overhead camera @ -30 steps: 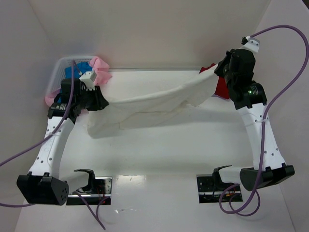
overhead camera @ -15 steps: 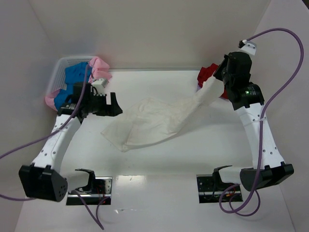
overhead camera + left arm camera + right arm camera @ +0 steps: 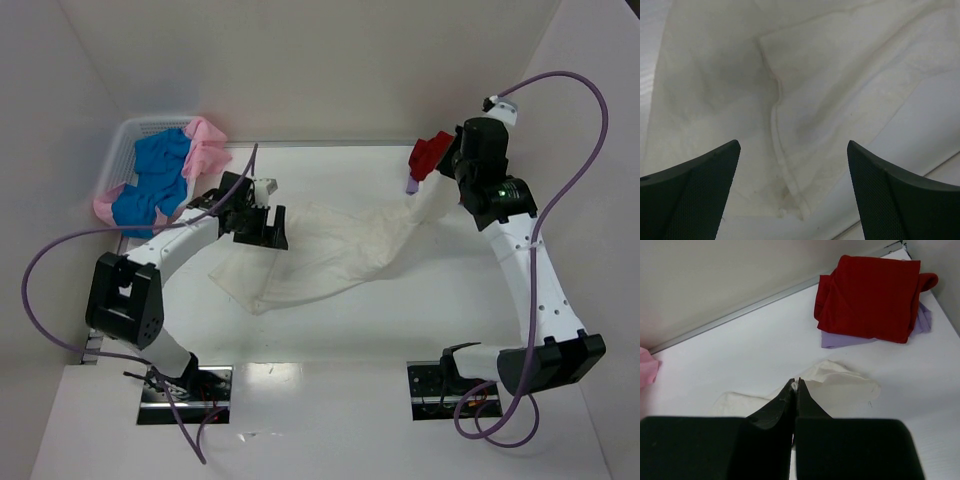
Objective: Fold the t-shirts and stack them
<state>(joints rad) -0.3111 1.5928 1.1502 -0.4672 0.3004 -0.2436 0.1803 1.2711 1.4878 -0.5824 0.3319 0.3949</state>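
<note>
A cream-white t-shirt lies rumpled across the middle of the table, with its right end lifted. My right gripper is shut on that end; a sliver of cream cloth shows at the pinched tips. My left gripper hovers open over the shirt's left part, holding nothing. In the left wrist view its fingers stand wide apart above a faintly stained hem. A folded red t-shirt rests on a lavender one at the back right.
A white mesh basket stands at the back left, holding a blue t-shirt and a pink one that hangs over its rim. White walls close in the table behind and at both sides. Purple cables loop off both arms.
My left gripper opened and let go of the cream shirt, then swung right over it. The shirt's stretched left side dropped onto the table. The right gripper kept its hold.
</note>
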